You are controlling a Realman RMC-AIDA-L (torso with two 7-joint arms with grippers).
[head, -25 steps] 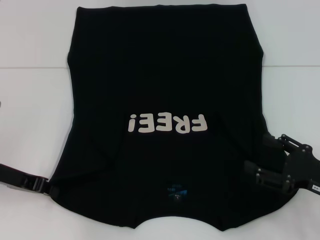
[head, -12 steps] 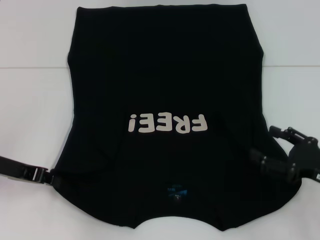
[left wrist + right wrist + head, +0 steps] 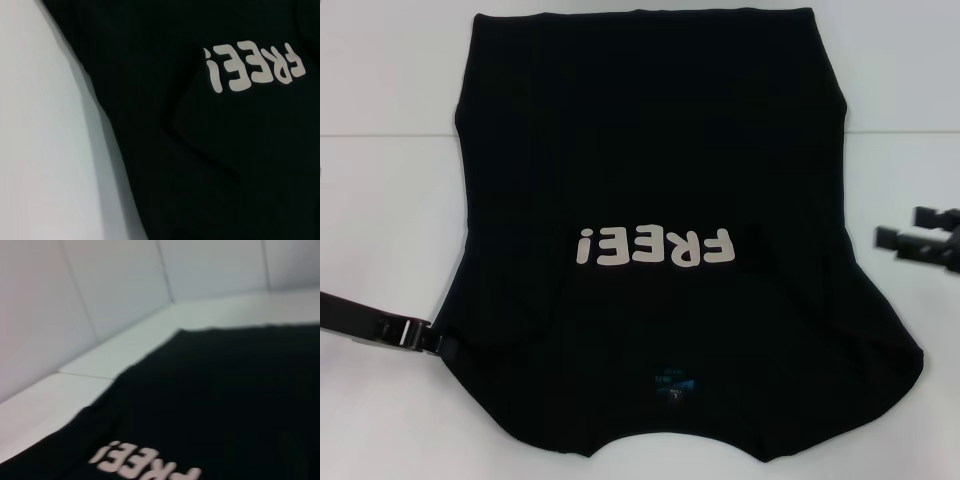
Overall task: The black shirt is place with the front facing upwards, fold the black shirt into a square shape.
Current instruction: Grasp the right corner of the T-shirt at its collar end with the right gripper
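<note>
Black shirt (image 3: 650, 150) — matt soft cloth, faint ribbed weave; white letters (image 3: 655, 246) smooth, flat print. Table (image 3: 380, 210) — smooth white, slight sheen. Left gripper (image 3: 438, 343) glossy black, hard.

Even, bright overhead light is seen on the white table (image 3: 380, 220), which is nearly washed out. Fold detail in the black shirt (image 3: 650, 150) is swallowed by its darkness. A soft shadow is cast beside the shirt's edge in the left wrist view. The right wrist view is blurred throughout.
</note>
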